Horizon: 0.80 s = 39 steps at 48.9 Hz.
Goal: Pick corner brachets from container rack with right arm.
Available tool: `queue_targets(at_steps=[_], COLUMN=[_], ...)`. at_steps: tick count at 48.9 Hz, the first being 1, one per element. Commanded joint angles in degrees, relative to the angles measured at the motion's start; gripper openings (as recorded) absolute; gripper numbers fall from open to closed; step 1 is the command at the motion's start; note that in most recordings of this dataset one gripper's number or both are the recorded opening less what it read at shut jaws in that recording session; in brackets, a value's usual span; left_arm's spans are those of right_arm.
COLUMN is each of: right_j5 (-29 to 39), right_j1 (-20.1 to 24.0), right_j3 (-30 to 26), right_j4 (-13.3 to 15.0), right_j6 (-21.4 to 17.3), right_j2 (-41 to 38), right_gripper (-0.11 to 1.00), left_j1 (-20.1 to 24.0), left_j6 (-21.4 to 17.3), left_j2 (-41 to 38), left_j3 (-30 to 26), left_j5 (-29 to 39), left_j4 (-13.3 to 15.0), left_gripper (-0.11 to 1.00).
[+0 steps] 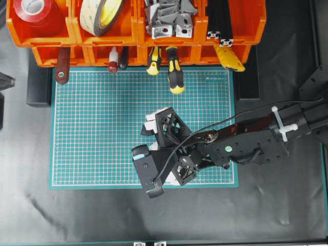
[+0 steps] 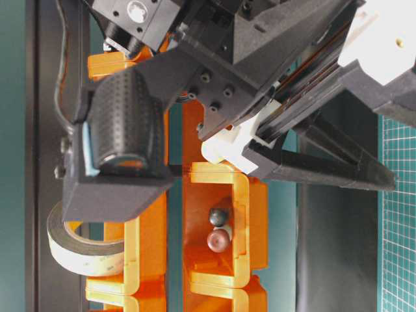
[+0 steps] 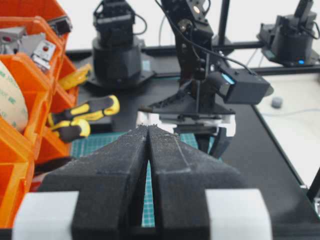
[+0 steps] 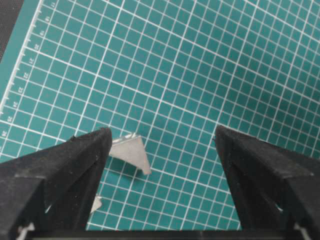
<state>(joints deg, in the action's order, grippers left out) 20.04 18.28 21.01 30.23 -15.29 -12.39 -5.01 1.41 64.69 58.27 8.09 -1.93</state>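
1. My right gripper (image 4: 160,165) hangs over the mat (image 1: 102,128) with jaws wide apart, holding nothing.
2. One bracket (image 4: 131,152) lies on the mat beside one fingertip: delivered, I judge.
3. More brackets (image 1: 166,20) wait in the rack (image 1: 246,25) beyond the mat.
4. My left gripper (image 3: 148,132) is closed, empty.

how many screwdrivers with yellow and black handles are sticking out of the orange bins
2. One yellow and black handled screwdriver hangs short from the lower tier of the orange plastic bin rack; the longer one beside it reaches over the green cutting mat. Others may be hidden inside.
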Motion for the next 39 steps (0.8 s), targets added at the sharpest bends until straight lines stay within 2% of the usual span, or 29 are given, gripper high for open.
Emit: queue_targets(at_steps=[1,6,14,34,39], right_j5=[-0.7,-1.0,-2.0,-2.5,-2.5], right_j1=[0.1,0.1,0.5,3.2,3.3], right_j3=[-0.9,-1.3,0.8,6.7,8.3], right_j4=[-0.8,-1.8,-1.8,-1.8,-1.8], right_j6=[-0.3,-2.6,-7.4,-10.5,-12.5], right_j2=[1.1,2.8,8.0,19.6,22.1], right_gripper=[0.8,0.8,0.8,0.8,0.79], left_j1=[0.0,0.0,0.0,0.0,0.0], left_j6=[0.2,0.2,0.1,-0.1,0.0], left_j2=[-0.4,-0.4,-0.1,-0.1,1.1], left_j3=[-1.5,-1.5,-1.5,-0.8,-0.8], left_j5=[-0.3,-0.2,0.1,1.5,2.3], left_j4=[-0.2,-0.2,-0.2,-0.2,-0.2], left_gripper=[0.0,0.0,0.0,0.0,0.0])
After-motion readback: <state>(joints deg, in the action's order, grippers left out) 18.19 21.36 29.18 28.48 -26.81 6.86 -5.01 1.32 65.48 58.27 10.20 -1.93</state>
